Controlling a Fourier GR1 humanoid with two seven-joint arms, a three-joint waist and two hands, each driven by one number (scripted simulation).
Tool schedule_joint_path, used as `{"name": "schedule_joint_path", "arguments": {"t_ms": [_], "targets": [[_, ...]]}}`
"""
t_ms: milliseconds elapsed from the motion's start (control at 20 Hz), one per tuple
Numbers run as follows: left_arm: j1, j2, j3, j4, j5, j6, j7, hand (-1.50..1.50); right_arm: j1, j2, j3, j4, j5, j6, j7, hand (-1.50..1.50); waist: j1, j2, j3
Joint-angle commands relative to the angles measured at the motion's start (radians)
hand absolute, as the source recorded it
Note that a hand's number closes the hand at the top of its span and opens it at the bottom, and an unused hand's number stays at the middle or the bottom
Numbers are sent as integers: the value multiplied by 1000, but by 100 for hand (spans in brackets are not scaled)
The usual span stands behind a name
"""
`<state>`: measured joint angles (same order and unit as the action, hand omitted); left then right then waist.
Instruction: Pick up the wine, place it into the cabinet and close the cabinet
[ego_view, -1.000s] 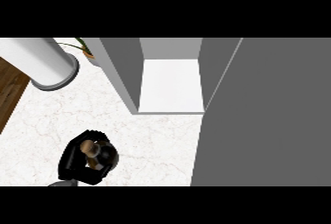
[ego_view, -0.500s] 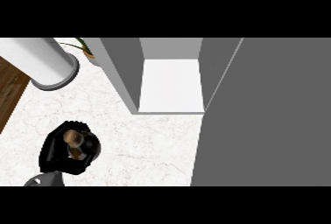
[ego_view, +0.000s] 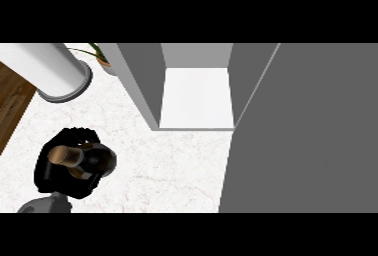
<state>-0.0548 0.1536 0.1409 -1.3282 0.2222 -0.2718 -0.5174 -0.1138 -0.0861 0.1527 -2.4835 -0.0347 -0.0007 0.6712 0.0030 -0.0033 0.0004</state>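
Lifting is judged under way: the left hand (ego_view: 53, 175), closed round the wine (ego_view: 74, 156), has been shifted leftward and raised within the last second. The open cabinet (ego_view: 196, 100) is located ahead and right of the hand, so transfer is still required.

The left robot hand (ego_view: 57, 179) sits at the view's lower left, and its grey forearm (ego_view: 43, 205) rises from the bottom edge. Its black fingers (ego_view: 77, 135) curl round the wine bottle (ego_view: 66, 155), which it seems to hold upright, top towards the camera.
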Motion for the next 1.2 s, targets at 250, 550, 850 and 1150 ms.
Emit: {"name": "schedule_joint_path", "arguments": {"t_ms": [250, 550, 850, 1150], "targets": [[25, -52, -94, -292, 33, 56, 264, 150, 54, -3, 8, -104, -11, 17, 21, -150, -4, 1, 0], [24, -103, -206, -450, -42, 148, 413, 150, 55, -3, -48, -120, -73, 17, 36, -150, -6, 1, 0], [-76, -152, -273, -520, -34, 221, 536, 150, 45, 5, 12, -146, -18, 8, 82, -150, -6, 1, -1], [-212, -153, -488, -534, -43, 509, 664, 150, 45, 10, -34, -77, -45, 29, 19, -150, -9, 1, 0]]}}
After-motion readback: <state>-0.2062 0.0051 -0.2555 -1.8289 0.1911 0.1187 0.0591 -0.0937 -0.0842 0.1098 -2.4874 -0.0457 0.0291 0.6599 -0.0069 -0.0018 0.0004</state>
